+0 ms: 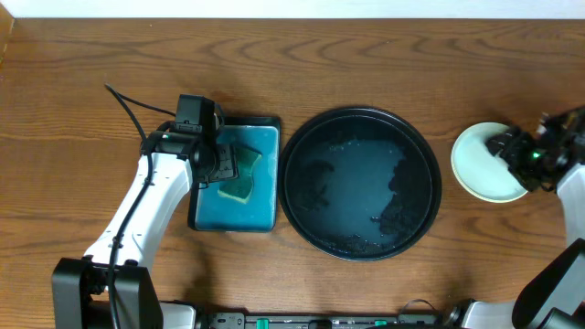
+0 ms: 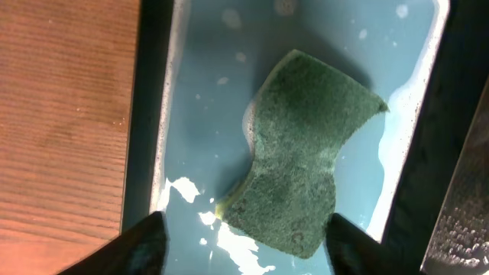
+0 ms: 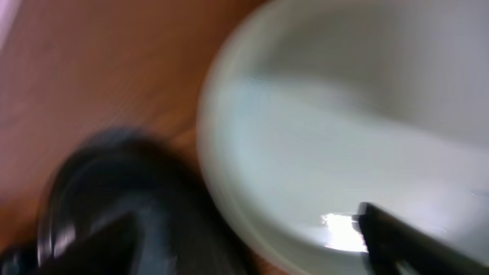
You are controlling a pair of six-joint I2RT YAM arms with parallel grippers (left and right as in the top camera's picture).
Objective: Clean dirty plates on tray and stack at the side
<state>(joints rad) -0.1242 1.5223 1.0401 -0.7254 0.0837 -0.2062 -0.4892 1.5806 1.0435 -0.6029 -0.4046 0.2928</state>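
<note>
The black tray [image 1: 362,112] lies mid-table holding no plates, only water and dark smears. A pale mint plate [image 1: 483,169] sits on the table at the far right, and its clean face fills the blurred right wrist view [image 3: 344,114]. I cannot tell if others lie under it, and no yellow plate shows. My right gripper [image 1: 501,144] is at the plate's right side, open, with its fingers [image 3: 244,229] above the plate's face. My left gripper [image 1: 222,163] hangs open and empty [image 2: 244,248] just above a green sponge [image 2: 302,153].
The sponge [image 1: 239,178] lies in a small rectangular teal tray [image 1: 260,146] just left of the black tray. The teal tray's wet floor [image 2: 206,114] shows in the left wrist view. Wooden table lies all around.
</note>
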